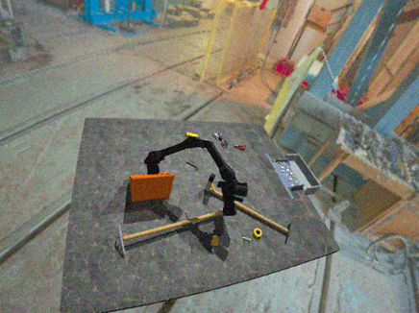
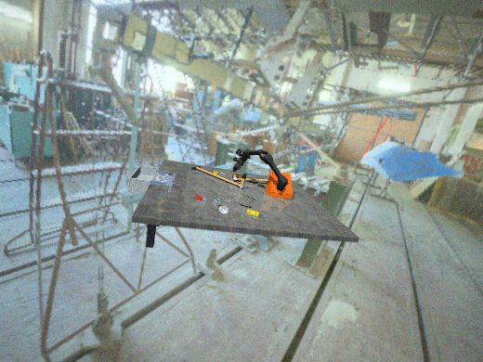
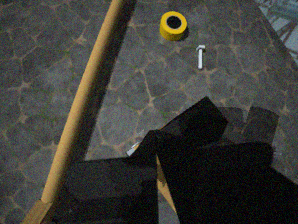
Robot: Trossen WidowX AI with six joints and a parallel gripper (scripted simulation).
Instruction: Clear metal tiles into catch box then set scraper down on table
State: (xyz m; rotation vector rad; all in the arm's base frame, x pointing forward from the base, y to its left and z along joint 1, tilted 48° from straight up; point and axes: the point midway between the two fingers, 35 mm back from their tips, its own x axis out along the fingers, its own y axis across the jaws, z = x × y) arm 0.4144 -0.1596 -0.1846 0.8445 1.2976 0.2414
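Observation:
My gripper (image 1: 229,212) (image 3: 153,134) is shut, low over the table at the inner end of a wooden-handled tool (image 1: 160,229) with a wide silver blade. That handle shows under the fingers in the wrist view; nothing is plainly held. A second wooden-handled tool (image 1: 259,215) (image 2: 218,177) (image 3: 83,102) with a dark head lies beside the gripper. I cannot tell for sure which tool is the long scraper. Several small metal tiles (image 1: 285,168) (image 2: 163,177) are on the steel bench plate (image 1: 284,179), beside the grey catch box (image 1: 310,190) (image 2: 137,185). The tool's end is partly hidden by the fingers.
A yellow tape roll (image 1: 257,233) (image 3: 172,33) and a bolt (image 1: 247,239) (image 3: 200,57) lie near the gripper. A yellow-handled screwdriver (image 1: 214,241) lies in front of it. An orange block (image 1: 151,187) (image 2: 280,191) stands at the arm's base. Red pliers (image 1: 240,147) (image 2: 199,198) lie farther back.

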